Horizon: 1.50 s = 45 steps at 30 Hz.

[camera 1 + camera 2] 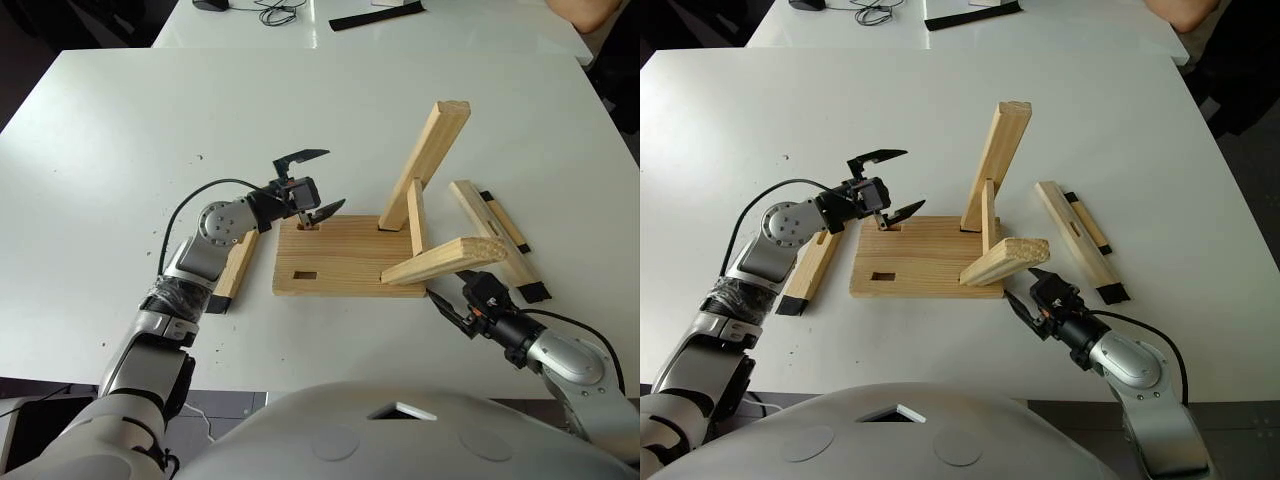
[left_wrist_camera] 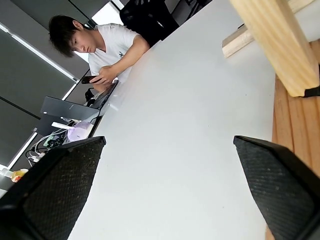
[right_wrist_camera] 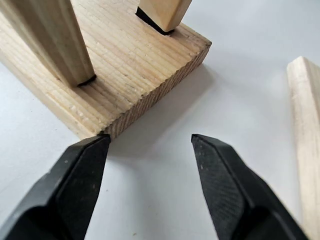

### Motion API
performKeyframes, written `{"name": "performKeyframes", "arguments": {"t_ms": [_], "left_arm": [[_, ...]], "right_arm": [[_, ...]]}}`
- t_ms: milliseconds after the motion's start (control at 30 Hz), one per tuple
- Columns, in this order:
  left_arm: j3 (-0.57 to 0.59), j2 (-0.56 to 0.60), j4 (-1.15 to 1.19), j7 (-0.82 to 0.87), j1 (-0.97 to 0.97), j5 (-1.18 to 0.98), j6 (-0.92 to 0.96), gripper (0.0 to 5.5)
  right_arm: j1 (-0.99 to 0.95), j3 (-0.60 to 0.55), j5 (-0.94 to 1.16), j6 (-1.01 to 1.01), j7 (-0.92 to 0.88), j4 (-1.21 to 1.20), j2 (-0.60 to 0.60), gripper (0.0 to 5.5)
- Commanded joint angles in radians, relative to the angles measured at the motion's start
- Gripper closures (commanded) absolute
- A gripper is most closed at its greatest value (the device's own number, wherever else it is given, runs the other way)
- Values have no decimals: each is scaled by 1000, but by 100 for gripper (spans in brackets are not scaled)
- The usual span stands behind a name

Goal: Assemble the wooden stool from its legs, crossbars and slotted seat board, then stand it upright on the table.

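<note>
Your left gripper (image 1: 335,178) has its jaws spread wide with nothing between them. It hangs over the far left corner of the slotted seat board (image 1: 340,255), and its lower finger (image 1: 328,209) tips down just beside the slot there. That forearm comes in from the left and crosses above a loose leg (image 1: 237,265) lying on the table (image 1: 120,150) with its long axis running near to far.

Your right gripper (image 3: 150,138) is also released, fingers apart and low over the table just off the board's near right corner, pointing at that corner from the near right.

The board lies flat at mid-table, long axis left to right. A tall leg (image 1: 425,165) rises from its far right slot, leaning away and to the right. A second leg (image 1: 445,262) sits in the near right slot, tilted low with its free end pointing right. A crossbar (image 1: 416,215) runs between them. Another leg (image 1: 490,235) lies right of the board, running diagonally from far left to near right.
</note>
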Motion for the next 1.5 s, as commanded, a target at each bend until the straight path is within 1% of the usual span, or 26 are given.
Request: {"name": "performKeyframes", "arguments": {"t_ms": [33,167,400,500,733,933,1067,1167,1267,1367,1500], "left_arm": [[3,43,102,8,12,34,-73,74],[-10,50,137,20,24,57,-122,74],[-31,50,168,14,29,70,-162,74],[-38,56,153,0,48,64,-165,74],[-53,69,79,-48,98,22,-118,74],[-59,67,-44,-75,146,-15,-27,74],[-72,65,-163,-93,188,-34,50,74],[-75,72,-247,-98,226,-42,103,74],[-58,76,-306,-94,249,-61,164,74],[-31,88,-327,-84,249,-66,199,74],[-11,105,-307,-77,250,-55,198,74]], "right_arm": [[66,-48,47,9,59,-69,-50,249],[86,-35,69,32,87,-96,-71,249],[8,112,-58,30,-47,11,5,249],[-56,156,-107,38,-132,62,75,249],[-264,169,-124,78,-345,205,317,249],[-402,207,-188,74,-432,344,387,249],[-443,230,-239,66,-449,398,375,249],[-440,233,-306,51,-449,420,310,249],[-429,209,-323,30,-431,420,263,249],[-412,195,-327,18,-409,397,229,249],[-369,217,-333,2,-369,345,193,249]]}}
